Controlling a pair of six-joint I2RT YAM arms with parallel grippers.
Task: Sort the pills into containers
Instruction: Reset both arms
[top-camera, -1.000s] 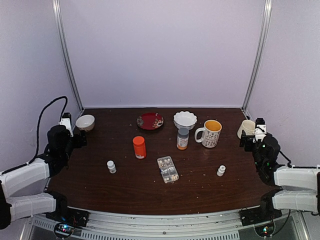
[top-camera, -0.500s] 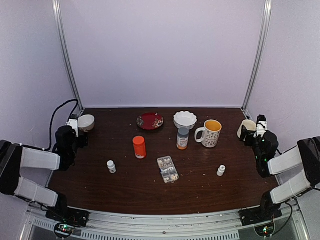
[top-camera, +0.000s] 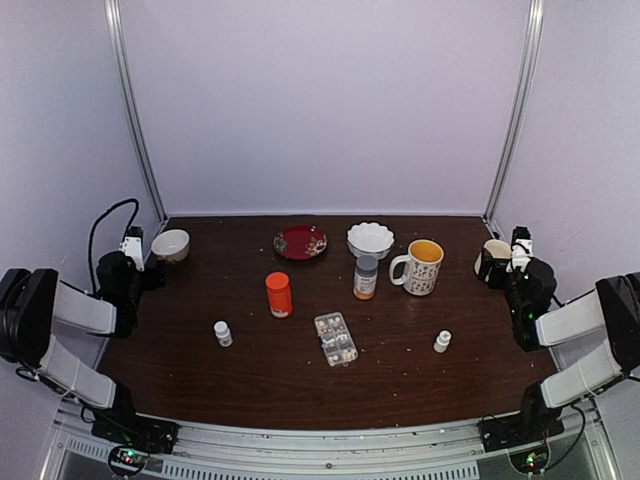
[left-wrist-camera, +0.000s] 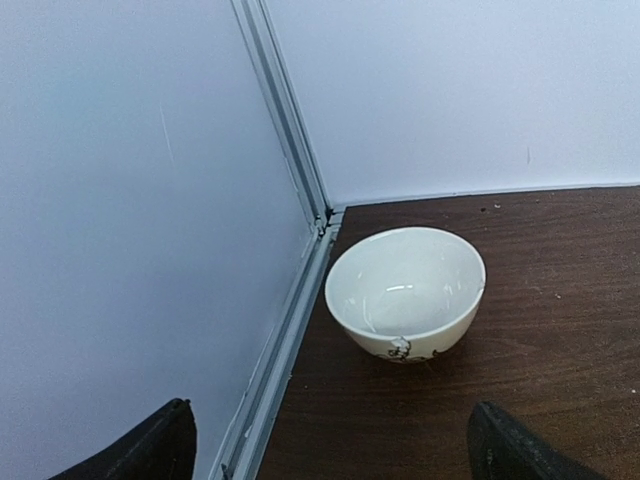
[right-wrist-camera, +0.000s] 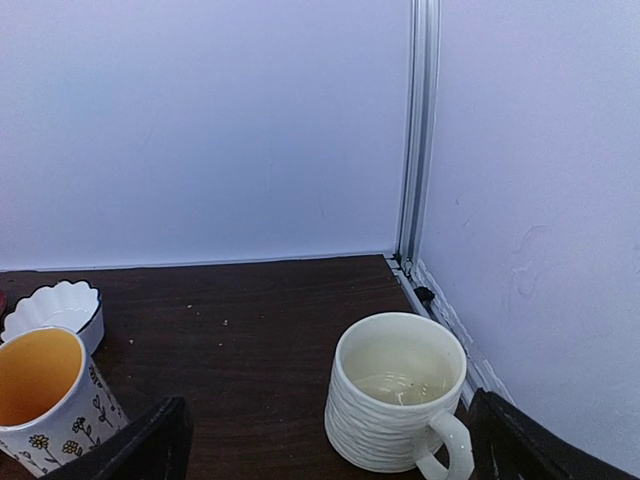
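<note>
The clear pill box (top-camera: 336, 339) lies mid-table with its containers holding pale pills (top-camera: 341, 347), too small to tell apart. A few pale specks (top-camera: 409, 352) dot the wood to its right. My left gripper (top-camera: 157, 272) stays at the far left edge, open and holding nothing. In the left wrist view the left gripper (left-wrist-camera: 335, 445) faces a white bowl (left-wrist-camera: 406, 291), with its dark fingertips (left-wrist-camera: 160, 445) wide apart. My right gripper (top-camera: 494, 268) is open at the far right edge. The right wrist view shows the right gripper (right-wrist-camera: 330, 440) just short of a cream ribbed mug (right-wrist-camera: 397, 405).
Round the box stand two small white bottles (top-camera: 222, 333) (top-camera: 442, 341), an orange-red bottle (top-camera: 279, 294) and a grey-capped bottle (top-camera: 366, 277). Behind are a flowered mug (top-camera: 420, 266), a scalloped white bowl (top-camera: 370, 239) and a red plate (top-camera: 300, 242). Walls and metal posts (left-wrist-camera: 290, 140) close in both sides.
Both arms remain raised along the table's sides. The left wrist has shifted slightly left, away from the bowl. Both grippers stay open; nothing on the table moved.
</note>
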